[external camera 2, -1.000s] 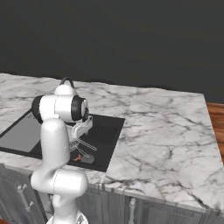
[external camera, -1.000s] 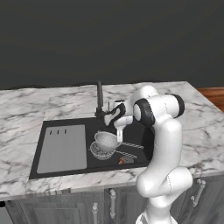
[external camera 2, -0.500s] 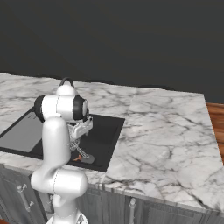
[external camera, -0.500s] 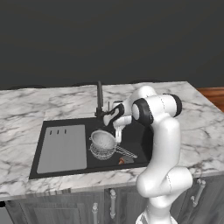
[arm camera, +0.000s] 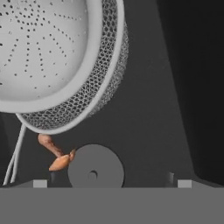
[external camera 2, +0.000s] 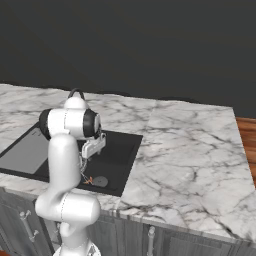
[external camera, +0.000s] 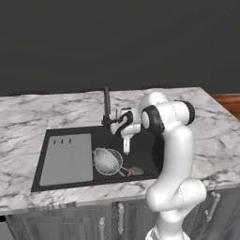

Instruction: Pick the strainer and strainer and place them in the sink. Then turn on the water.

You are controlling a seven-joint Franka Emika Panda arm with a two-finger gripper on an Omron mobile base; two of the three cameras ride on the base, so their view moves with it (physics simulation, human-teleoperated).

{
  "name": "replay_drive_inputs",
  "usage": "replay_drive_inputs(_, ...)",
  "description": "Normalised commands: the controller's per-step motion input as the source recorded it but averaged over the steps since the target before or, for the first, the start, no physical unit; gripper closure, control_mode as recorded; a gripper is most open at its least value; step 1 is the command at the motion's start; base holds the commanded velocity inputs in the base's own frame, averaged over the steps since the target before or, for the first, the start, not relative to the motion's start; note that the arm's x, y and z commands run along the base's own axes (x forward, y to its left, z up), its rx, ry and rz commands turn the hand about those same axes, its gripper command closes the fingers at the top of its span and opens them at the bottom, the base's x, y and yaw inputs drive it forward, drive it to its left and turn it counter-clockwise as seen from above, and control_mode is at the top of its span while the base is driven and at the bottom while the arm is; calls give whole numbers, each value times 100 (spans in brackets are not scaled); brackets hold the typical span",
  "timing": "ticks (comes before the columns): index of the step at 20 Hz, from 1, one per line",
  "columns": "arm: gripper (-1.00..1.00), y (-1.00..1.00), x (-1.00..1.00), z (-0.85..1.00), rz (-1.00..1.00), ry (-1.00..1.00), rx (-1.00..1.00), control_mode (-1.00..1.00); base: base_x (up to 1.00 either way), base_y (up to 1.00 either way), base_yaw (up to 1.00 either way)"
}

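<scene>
marble worktop: strainer point(external camera: 107, 160) is seen in sink point(external camera: 150, 152); tap point(external camera: 107, 103) stands just behind wide-open, empty claw point(external camera: 126, 147).

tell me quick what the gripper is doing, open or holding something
Gripper: open, holding nothing, hanging over the sink beside the strainers.

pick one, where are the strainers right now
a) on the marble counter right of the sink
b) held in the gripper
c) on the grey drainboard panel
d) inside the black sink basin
d: the strainers sit nested on the floor of the black sink, beside the drain, while the gripper hangs open and empty above them.
</scene>
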Motion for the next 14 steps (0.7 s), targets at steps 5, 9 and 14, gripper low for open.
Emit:
replay_drive_inputs(5,-100,0,-20,50,0,-3,0,-100,0,0,0)
replay_drive_inputs(9,-100,-5,-34,54,0,-2,0,-100,0,0,0)
replay_drive_inputs(14,-100,-12,-37,61,0,0,0,-100,0,0,0)
